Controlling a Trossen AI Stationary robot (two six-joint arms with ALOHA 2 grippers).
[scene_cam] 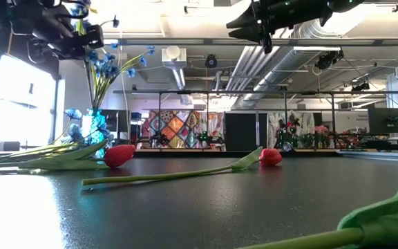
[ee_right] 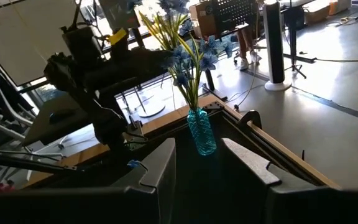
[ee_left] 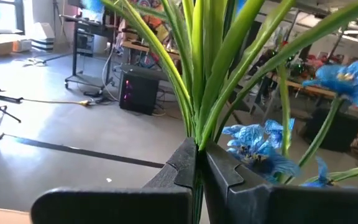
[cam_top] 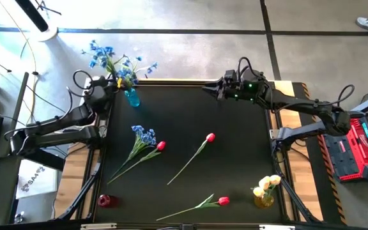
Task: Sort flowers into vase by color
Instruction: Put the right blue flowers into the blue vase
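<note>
Sorting status, left to right across the table:

left gripper (cam_top: 115, 82): held over the blue vase (cam_top: 131, 97) at the far left corner; fingers (ee_left: 185, 163) pressed together on green stems of the blue spray (cam_top: 110, 61), as seen in the left wrist view. Whether the stems are fully seated in the vase cannot be told.
red vase (cam_top: 107, 200): near left corner, no flower seen in it.
loose blue spray (cam_top: 144, 135): lying flat, left of centre, blossoms toward the far side, stem trailing to the near left.
red tulip 1 (cam_top: 161, 146): just beside that spray, roughly parallel, head at the far right end of its axis.
red tulip 2 (cam_top: 210, 137): mid-table, long axis diagonal, head far right, stem end near left.
red tulip 3 (cam_top: 223, 201): near edge, axis almost left-right, head at the right end.
key relation: loose blue spray is judged the next pick for the blue vase; it lies on the near side of the left gripper, and the left arm is clearly nearer.
right gripper (cam_top: 208, 88): hovering over the far edge, right of the blue vase, fingers spread, nothing held.
yellow vase (cam_top: 264, 199): near right corner, pale yellow tulips (cam_top: 267, 185) standing in it.
</note>
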